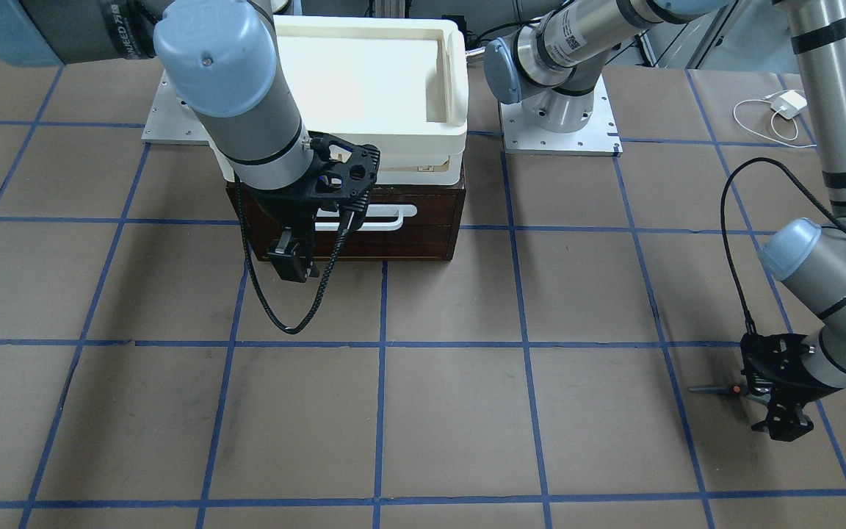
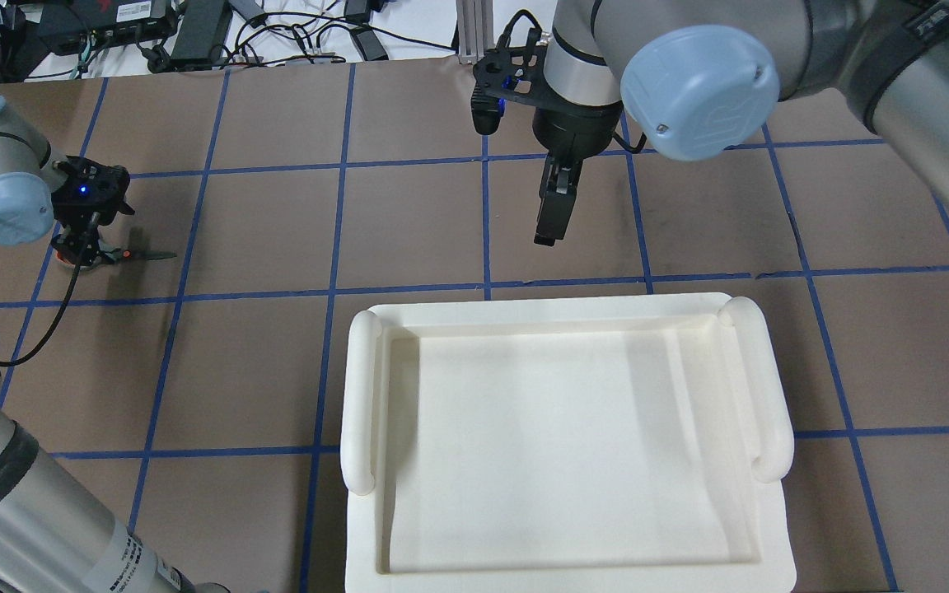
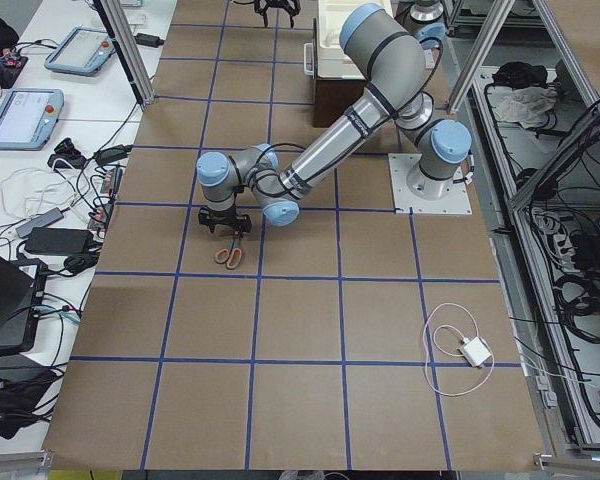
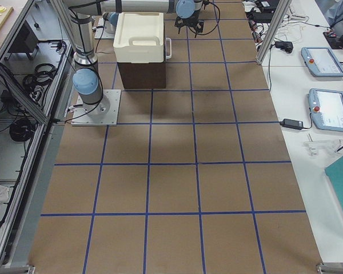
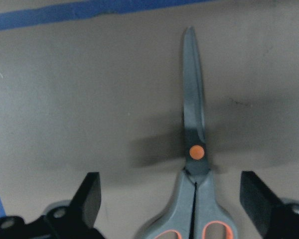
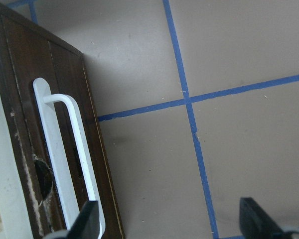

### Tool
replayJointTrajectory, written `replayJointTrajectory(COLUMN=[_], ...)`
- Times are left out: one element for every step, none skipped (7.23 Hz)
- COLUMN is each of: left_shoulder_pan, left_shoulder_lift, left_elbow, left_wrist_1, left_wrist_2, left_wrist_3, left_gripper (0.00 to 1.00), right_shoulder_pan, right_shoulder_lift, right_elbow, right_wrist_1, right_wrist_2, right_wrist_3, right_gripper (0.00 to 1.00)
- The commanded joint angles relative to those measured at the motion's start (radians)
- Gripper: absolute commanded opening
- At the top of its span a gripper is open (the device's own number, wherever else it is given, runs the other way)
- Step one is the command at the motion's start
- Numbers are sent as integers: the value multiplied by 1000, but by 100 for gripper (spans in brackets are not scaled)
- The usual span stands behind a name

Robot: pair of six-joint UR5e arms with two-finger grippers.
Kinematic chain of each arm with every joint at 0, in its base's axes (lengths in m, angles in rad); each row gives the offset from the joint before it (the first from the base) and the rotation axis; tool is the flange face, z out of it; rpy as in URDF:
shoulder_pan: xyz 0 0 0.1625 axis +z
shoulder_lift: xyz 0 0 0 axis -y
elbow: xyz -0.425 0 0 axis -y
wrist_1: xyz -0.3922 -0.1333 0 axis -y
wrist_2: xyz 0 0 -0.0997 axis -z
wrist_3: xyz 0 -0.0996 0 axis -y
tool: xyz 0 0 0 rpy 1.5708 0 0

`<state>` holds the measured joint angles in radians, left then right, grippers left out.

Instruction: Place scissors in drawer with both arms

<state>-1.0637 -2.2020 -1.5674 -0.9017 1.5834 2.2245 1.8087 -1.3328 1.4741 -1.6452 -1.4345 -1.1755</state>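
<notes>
The scissors [image 5: 194, 149] lie flat on the brown table, blades closed, at the robot's far left [image 2: 141, 257] [image 1: 724, 390]. My left gripper [image 5: 173, 204] is open and low over them, one finger on each side of the handle loops; it also shows in the overhead view [image 2: 83, 247]. The dark brown drawer [image 1: 423, 228] with its white bar handle [image 6: 65, 149] is shut, under the cream foam tray [image 2: 565, 436]. My right gripper [image 6: 172, 224] is open and empty, hanging just in front of the drawer's handle [image 1: 292, 264].
A white charger with its cable [image 1: 783, 110] lies on the table beside the left arm's base plate [image 1: 559, 128]. Blue tape lines grid the brown table. Tablets and cables sit on side benches [image 4: 323, 60].
</notes>
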Motion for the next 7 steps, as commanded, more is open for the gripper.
replayJointTrajectory(left_shoulder_pan=[2, 16, 22, 22, 22, 22, 22], left_shoulder_lift=[-2, -4, -4, -5, -5, -5, -7], left_elbow=[1, 1, 0, -2, -2, -2, -3], left_wrist_1=[-2, -8, -11, -11, -11, -11, -11], left_wrist_2=[21, 41, 41, 41, 38, 33, 27], left_wrist_3=[-8, -26, -26, -26, -28, -28, -17], left_gripper=[94, 89, 88, 86, 82, 79, 73], right_shoulder_pan=[44, 55, 67, 83, 101, 122, 124], right_shoulder_lift=[32, 40, 44, 52, 73, 98, 104], right_elbow=[0, -3, 3, 2, 5, 6, 8], right_wrist_1=[2, 4, 14, 18, 30, 30, 31], right_wrist_2=[-41, -43, -69, -128, -132, -133, -133], right_wrist_3=[-78, -79, -82, -84, -104, -111, -134], right_gripper=[100, 100, 100, 100, 100, 100, 100])
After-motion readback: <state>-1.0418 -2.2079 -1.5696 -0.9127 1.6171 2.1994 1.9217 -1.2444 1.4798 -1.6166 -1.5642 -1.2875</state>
